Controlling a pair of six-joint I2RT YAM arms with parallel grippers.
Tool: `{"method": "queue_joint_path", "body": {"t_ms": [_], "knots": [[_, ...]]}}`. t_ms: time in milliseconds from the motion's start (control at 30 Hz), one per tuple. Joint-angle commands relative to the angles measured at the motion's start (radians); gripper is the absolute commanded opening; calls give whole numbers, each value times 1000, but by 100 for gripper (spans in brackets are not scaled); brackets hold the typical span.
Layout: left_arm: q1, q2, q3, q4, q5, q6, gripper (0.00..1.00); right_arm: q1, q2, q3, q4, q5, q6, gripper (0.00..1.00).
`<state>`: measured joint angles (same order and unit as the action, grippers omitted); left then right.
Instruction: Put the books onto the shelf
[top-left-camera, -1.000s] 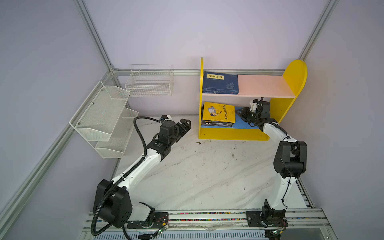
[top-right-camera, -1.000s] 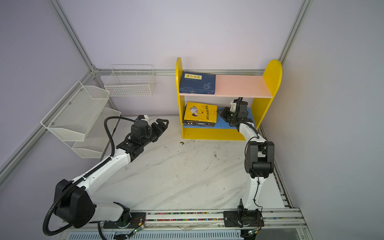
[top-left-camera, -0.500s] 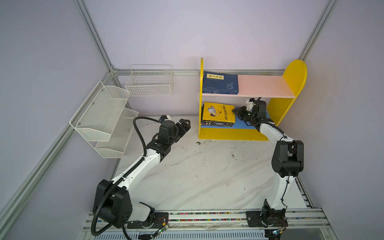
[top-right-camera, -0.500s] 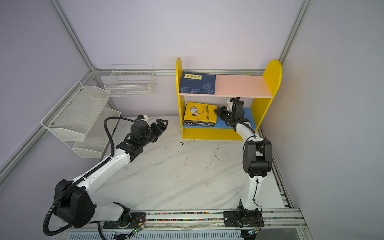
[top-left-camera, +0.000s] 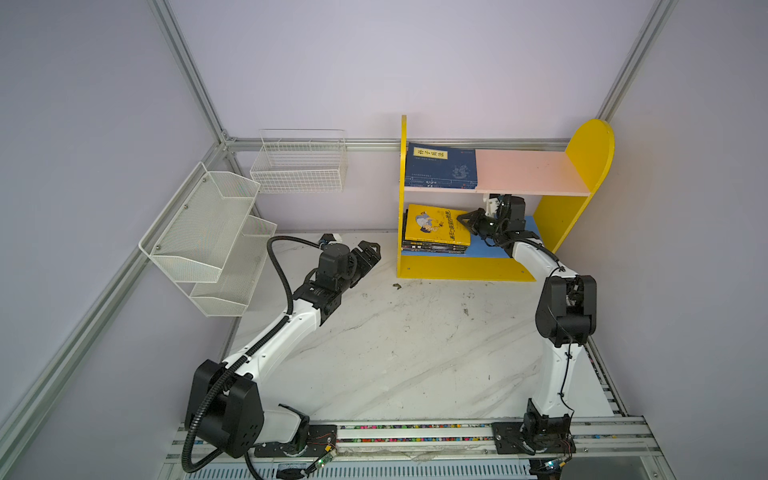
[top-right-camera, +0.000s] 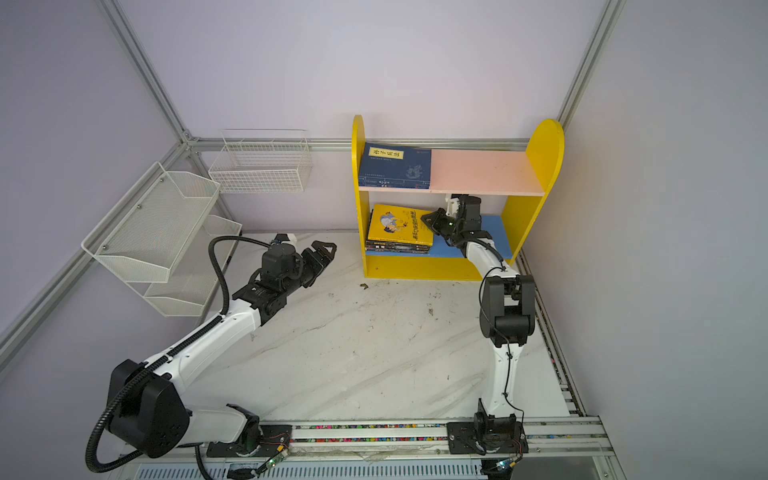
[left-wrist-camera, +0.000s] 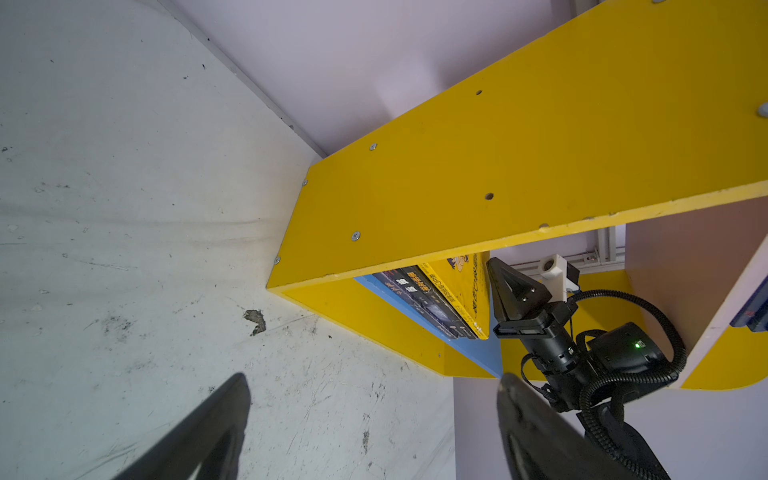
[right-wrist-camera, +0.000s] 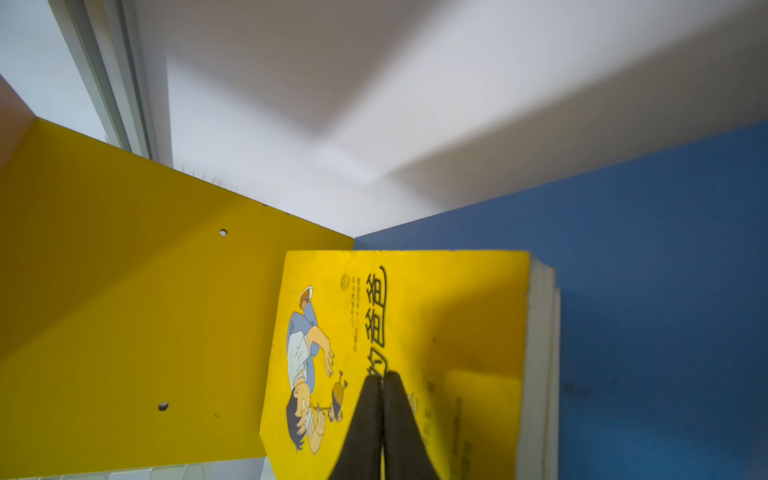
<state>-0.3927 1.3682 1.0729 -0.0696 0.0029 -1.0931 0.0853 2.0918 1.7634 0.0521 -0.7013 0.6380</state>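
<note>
Your right gripper (top-left-camera: 462, 217) is sliding left across the blue board (top-left-camera: 492, 249), pinching shut on nothing over the yellow book (top-left-camera: 432, 226) topping the stack of books (top-left-camera: 434, 248) at the left end of the shelf (top-left-camera: 590, 153), risking nudging it off the front edge, while your left gripper (top-left-camera: 370, 254) is idling wide open.

The shelf (top-left-camera: 590, 149) has yellow sides, a pink upper board (top-left-camera: 532, 170) and a blue lower board (top-left-camera: 484, 250). The navy book (top-left-camera: 440, 174) carries a yellow label with black characters. The yellow book (top-left-camera: 432, 226) shows a cartoon boy in blue and white beside black lettering. Under it lie black books (top-left-camera: 432, 248) with pale spine print. The table (top-left-camera: 415, 357) is white marble with grey veins. The rack (top-left-camera: 199, 224) and basket (top-left-camera: 299, 166) are white, and the arms (top-left-camera: 286, 328) are white with black joints.
</note>
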Motion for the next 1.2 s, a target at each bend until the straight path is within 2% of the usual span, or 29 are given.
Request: {"method": "queue_joint_path", "body": {"t_ms": [0,433,500,600,900,1000,1167], "knots": [[10,-25,-34,36,0,-16,91,25,-19,61,31,-32,-50,7],[10,-21,-42,42,2,-28,91,37,-1,100,20,-45,-58,5],[10,-21,-44,42,1,-28,91,37,-12,95,11,-23,-66,7],[9,-26,-50,41,-2,-30,91,28,-66,66,9,46,-81,19],[9,-6,-41,51,15,-30,91,-18,-228,-73,26,292,-87,25],[9,0,-38,53,19,-30,91,-27,-235,-98,23,306,-76,32],[9,8,-28,55,29,-27,91,-27,-207,-111,63,284,-35,32]]}}
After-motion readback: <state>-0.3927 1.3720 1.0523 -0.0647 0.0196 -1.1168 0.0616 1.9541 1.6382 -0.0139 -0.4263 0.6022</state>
